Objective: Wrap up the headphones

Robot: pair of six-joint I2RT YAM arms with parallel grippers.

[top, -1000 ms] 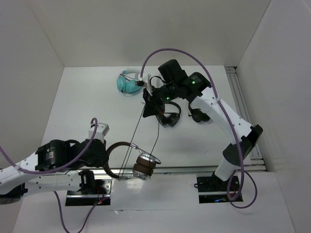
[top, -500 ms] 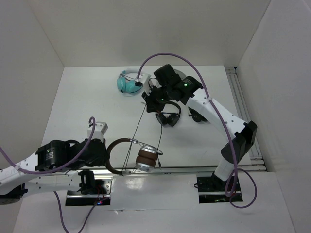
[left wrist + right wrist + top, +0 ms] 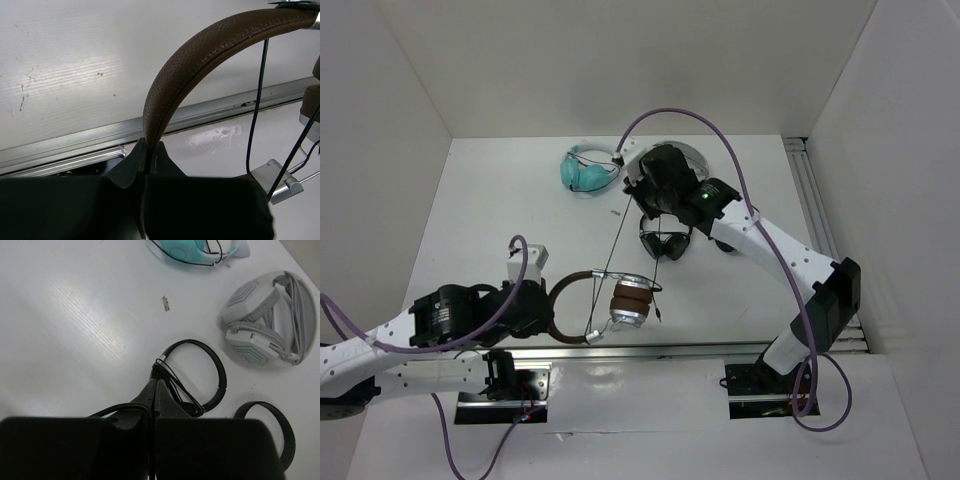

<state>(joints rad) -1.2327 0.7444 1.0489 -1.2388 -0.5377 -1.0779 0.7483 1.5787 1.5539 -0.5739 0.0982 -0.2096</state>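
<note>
Brown-banded headphones in tightly closed left hand

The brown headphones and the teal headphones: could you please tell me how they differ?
The brown headphones are clamped by the headband in the left pincer; the teal headphones lie free at the far side of the table. The brown pair's cable runs taut to the right pincer; the teal pair's lies gathered on it. Both are over-ear pairs.
</note>
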